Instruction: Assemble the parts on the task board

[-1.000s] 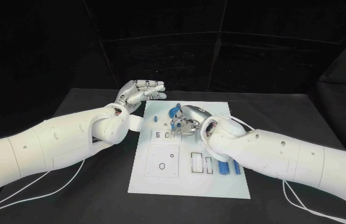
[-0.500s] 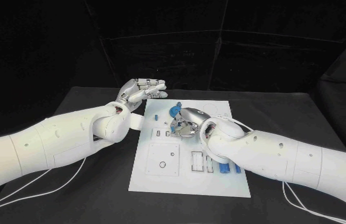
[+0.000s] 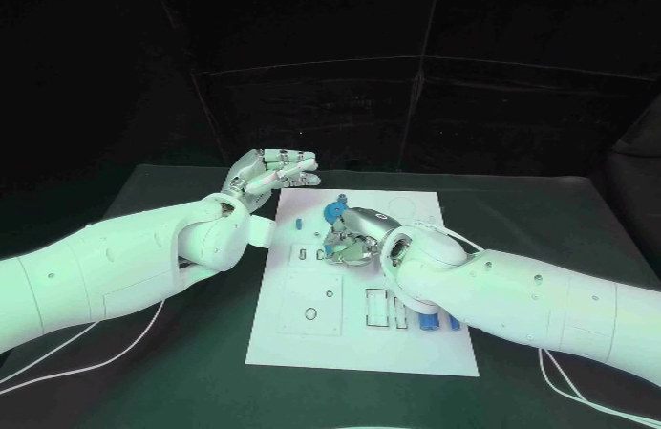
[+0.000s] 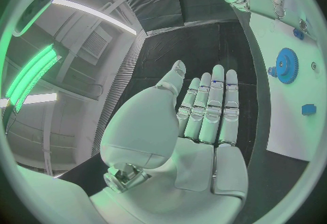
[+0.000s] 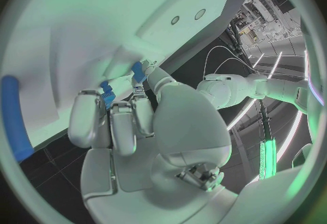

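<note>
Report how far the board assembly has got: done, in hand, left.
Done: a blue gear already sits on the task board. In hand: the right hand pinches a small blue part above the board's middle. The left hand is raised off the board's far corner, holding nothing. Left: blue rods lie near the board's right edge.

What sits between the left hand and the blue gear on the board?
Head view: between left hand and blue gear lie bare white task board and one small blue part.
</note>
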You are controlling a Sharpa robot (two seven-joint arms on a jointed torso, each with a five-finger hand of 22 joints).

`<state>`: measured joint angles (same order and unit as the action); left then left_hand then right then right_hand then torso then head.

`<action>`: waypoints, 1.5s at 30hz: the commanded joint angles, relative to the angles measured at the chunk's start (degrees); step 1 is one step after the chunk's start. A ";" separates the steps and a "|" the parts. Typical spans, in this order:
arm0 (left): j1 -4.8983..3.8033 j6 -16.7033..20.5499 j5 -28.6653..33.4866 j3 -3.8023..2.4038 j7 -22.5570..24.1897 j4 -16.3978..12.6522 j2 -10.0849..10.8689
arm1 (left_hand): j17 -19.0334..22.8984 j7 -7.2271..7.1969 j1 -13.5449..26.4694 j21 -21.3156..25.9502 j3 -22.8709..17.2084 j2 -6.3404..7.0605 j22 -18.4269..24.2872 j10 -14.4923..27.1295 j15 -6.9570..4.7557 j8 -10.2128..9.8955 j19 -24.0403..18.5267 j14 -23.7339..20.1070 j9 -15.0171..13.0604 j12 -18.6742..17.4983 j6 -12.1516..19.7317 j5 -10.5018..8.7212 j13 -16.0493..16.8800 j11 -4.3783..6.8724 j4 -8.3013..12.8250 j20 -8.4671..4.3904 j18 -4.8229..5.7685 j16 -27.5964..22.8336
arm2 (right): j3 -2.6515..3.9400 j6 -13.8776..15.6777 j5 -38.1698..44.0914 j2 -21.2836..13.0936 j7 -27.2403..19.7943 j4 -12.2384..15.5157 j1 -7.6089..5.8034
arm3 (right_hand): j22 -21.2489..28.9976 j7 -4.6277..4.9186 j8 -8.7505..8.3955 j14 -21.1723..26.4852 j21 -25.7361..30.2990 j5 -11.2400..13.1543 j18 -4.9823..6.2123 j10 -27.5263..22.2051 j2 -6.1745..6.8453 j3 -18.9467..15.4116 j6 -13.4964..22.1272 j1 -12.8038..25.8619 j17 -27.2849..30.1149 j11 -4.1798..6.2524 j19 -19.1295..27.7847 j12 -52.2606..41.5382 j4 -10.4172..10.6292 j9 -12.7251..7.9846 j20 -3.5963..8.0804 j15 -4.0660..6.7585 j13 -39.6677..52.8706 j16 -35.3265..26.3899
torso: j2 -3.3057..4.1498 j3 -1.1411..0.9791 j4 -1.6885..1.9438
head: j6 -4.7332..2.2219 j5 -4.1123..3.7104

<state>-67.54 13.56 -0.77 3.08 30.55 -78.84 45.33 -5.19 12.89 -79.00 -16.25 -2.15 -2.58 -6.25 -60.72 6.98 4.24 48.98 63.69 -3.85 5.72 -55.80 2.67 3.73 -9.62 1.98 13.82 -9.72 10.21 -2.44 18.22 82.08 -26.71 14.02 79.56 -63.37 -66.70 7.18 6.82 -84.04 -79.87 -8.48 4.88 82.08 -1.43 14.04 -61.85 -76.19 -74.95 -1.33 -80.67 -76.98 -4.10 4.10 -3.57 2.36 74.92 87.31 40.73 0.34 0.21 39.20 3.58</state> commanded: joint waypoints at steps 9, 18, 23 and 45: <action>-0.11 -0.22 -0.10 -0.05 0.13 0.07 -0.08 | -0.10 -0.13 0.35 -0.17 0.05 -0.12 -0.06 -0.45 0.08 0.13 0.54 0.28 -0.06 0.06 -0.36 0.06 0.04 0.08 0.41 -0.06 -0.83 0.31 | -0.21 -3.01 0.35 -0.30 0.69 -0.06 0.20 | 0.04 -0.09 -1.22 -4.50 -0.25 -0.55 -0.45 -1.23 1.22 0.58 0.46 2.04 -7.75 -0.69 -0.20 1.64 -0.08 -0.17 -0.05 -0.06 0.55 -0.10 | 0.02 0.02 0.06 | 0.07 -0.18; -0.11 -0.20 -0.10 -0.05 0.08 0.26 -0.09 | -0.10 -0.09 0.38 -0.17 0.07 -0.08 -0.06 -0.44 0.08 0.09 0.55 0.26 -0.04 0.01 -0.35 0.05 0.03 0.06 0.45 -0.07 -0.82 0.27 | -0.21 -2.28 0.35 -0.35 1.03 -0.12 0.22 | 0.03 0.58 -2.24 -4.52 -0.23 -0.99 -0.46 -2.13 2.26 0.68 2.01 3.06 -7.87 -1.28 -0.20 2.86 -0.06 -0.30 -0.53 -0.59 -0.57 -0.08 | 0.01 0.05 0.03 | 0.07 -0.22; -0.11 -0.19 -0.10 -0.05 0.06 0.31 -0.09 | -0.10 -0.09 0.38 -0.17 0.07 -0.08 -0.06 -0.44 0.08 0.09 0.55 0.26 -0.04 0.01 -0.35 0.05 0.03 0.06 0.45 -0.07 -0.82 0.27 | -0.21 -2.38 0.35 -0.28 1.11 -0.06 0.22 | 0.14 0.80 -2.56 -4.51 -0.18 -1.19 -0.43 -2.47 2.83 0.57 2.53 3.47 -7.81 -1.48 -0.15 3.33 -0.08 -0.30 -0.72 -0.77 -1.03 -0.10 | 0.00 0.06 0.03 | 0.09 -0.25; -0.11 -0.27 -0.10 -0.05 -0.12 0.40 -0.09 | -0.09 -0.01 0.40 -0.15 0.08 -0.03 -0.03 -0.36 0.12 -0.01 0.55 0.19 0.00 -0.14 -0.27 0.06 -0.02 -0.01 0.55 -0.08 -0.79 0.17 | -0.22 1.04 0.50 -0.28 2.28 0.41 0.29 | 0.23 1.47 -3.16 -4.51 -0.12 3.14 -0.39 -3.66 5.30 -4.12 6.61 6.13 -8.00 -2.24 -0.08 5.07 1.46 -0.32 -1.46 -1.47 -2.90 -0.08 | 0.01 0.01 0.04 | 0.09 -0.39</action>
<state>-67.54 13.56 -0.77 3.09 30.25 -78.41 45.30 -5.22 12.89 -79.00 -16.25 -2.00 -2.58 -6.24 -60.72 6.98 4.24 49.17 63.68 -3.85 5.72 -55.80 2.67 3.73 -9.62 2.14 13.64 -9.72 10.21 -2.60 17.84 82.23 -26.95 15.46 79.79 -63.07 -66.54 8.68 3.98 -83.86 -79.86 -5.69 4.88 79.00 3.43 10.22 -55.54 -69.98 -74.92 -3.58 -80.90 -72.19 -2.65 3.86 -4.62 1.31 72.10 87.31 40.73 0.38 0.25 39.30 3.19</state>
